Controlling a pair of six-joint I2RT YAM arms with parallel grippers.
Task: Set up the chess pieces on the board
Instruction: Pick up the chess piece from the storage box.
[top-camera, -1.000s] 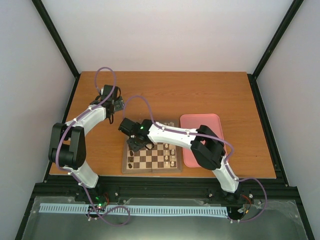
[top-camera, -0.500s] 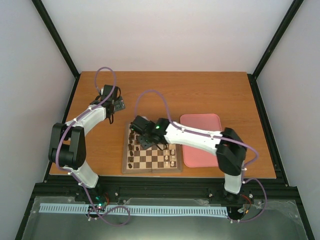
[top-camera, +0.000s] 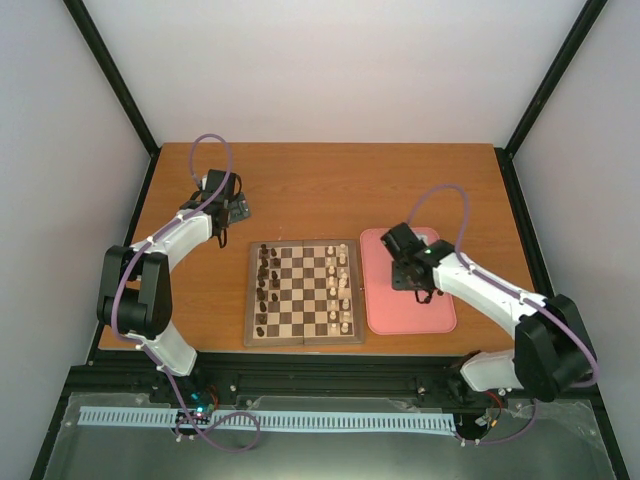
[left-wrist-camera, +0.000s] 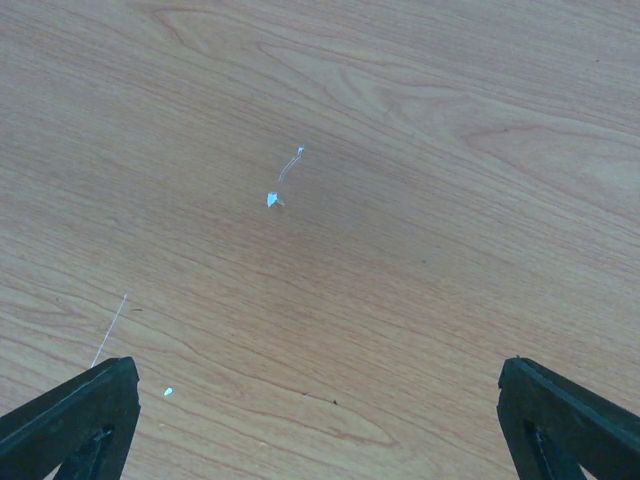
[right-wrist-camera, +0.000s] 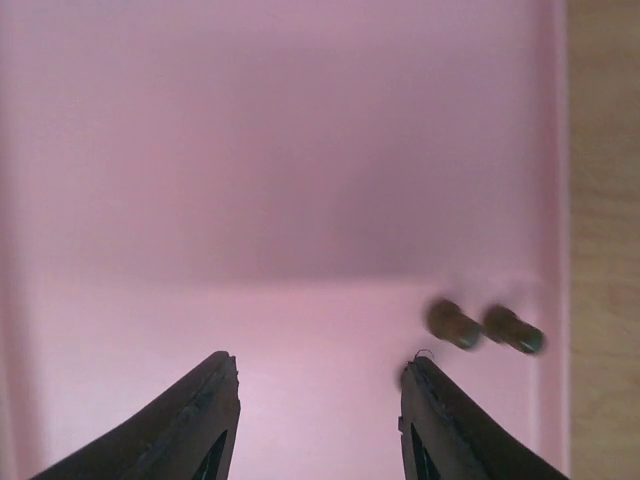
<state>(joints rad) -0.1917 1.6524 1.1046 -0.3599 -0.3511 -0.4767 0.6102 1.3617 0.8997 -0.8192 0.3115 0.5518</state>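
The board (top-camera: 305, 341) lies at the table's near middle. Dark chess pieces (top-camera: 264, 285) stand in its two left columns, cream pieces (top-camera: 342, 290) on its right side. Two more dark chess pieces (right-wrist-camera: 455, 324) stand upright in the pink tray (right-wrist-camera: 250, 180), just beyond and right of my right fingertip (right-wrist-camera: 425, 385). My right gripper (right-wrist-camera: 320, 365) hangs open over the tray with nothing between its fingers; from above it (top-camera: 422, 288) is over the tray's middle. My left gripper (left-wrist-camera: 318, 370) is open wide over bare wood, far left of the board (top-camera: 232, 208).
The pink tray (top-camera: 400, 318) sits right beside the board's right edge. Black frame rails run along the table's sides, and white walls close it in. The table's wood (left-wrist-camera: 330, 200) under the left gripper shows only small pale specks.
My right arm has swung from over the board's left columns across to the pink tray, and its jaws have spread wider. The left arm has not moved.
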